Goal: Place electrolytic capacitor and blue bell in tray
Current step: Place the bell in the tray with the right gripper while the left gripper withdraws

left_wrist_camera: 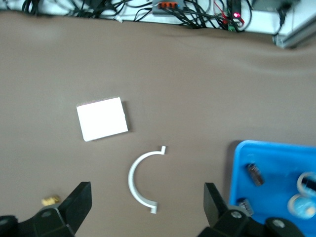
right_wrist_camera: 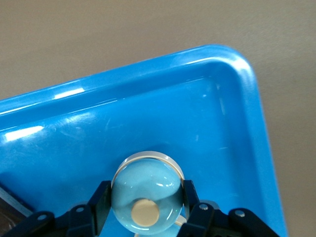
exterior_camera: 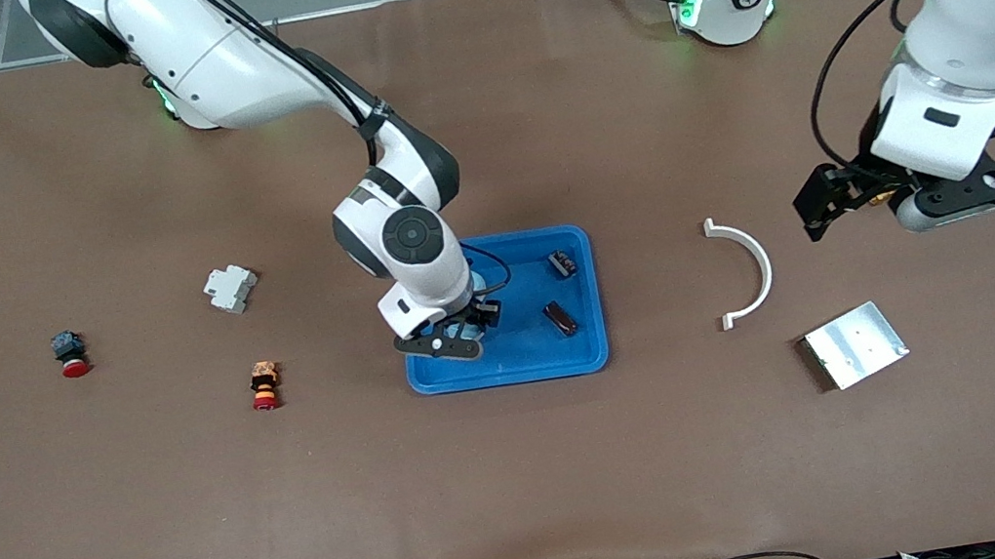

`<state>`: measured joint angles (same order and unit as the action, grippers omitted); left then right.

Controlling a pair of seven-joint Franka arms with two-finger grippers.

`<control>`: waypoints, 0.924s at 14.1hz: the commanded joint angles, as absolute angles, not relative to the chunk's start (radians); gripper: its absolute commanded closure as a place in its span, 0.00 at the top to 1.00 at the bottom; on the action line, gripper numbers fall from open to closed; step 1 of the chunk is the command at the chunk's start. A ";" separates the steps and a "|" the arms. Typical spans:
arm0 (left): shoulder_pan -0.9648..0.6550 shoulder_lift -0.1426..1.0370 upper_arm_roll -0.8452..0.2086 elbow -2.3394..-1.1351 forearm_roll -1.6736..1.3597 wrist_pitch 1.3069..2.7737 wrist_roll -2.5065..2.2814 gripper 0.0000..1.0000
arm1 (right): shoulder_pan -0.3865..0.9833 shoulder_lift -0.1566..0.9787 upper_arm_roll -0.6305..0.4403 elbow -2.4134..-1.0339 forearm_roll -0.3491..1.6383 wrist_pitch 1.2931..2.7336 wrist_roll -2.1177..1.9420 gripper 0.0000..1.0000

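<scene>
Right wrist view shows the pale blue bell point(right_wrist_camera: 147, 190) pinched between the right gripper point(right_wrist_camera: 146, 207)'s fingers point(right_wrist_camera: 101, 202), which are closed tight on its sides, low over the tray point(right_wrist_camera: 163, 89) floor near a rounded corner. Front view partly hides the bell under that wrist but shows two dark capacitors point(exterior_camera: 560, 317) lying in the tray toward the left arm's end. The left gripper point(exterior_camera: 841, 199) moves, fingers point(left_wrist_camera: 79, 202) spread wide and empty, above bare table beside the white curved piece point(exterior_camera: 746, 270) and silver plate point(exterior_camera: 855, 344).
</scene>
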<state>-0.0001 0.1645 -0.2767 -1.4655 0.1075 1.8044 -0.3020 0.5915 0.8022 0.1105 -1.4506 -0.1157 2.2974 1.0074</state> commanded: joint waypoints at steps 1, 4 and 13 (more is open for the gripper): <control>0.078 0.124 -0.291 -1.520 0.112 1.837 -0.094 1.00 | 0.620 0.862 0.089 -1.378 -0.141 2.312 1.045 0.00; 0.147 0.060 -0.293 -1.653 0.091 1.920 0.006 1.00 | 0.620 0.868 0.089 -1.379 -0.144 2.318 1.045 0.00; 0.138 0.083 -0.325 -1.594 0.086 1.917 -0.015 1.00 | 0.617 0.881 0.075 -1.381 -0.193 2.318 1.039 0.00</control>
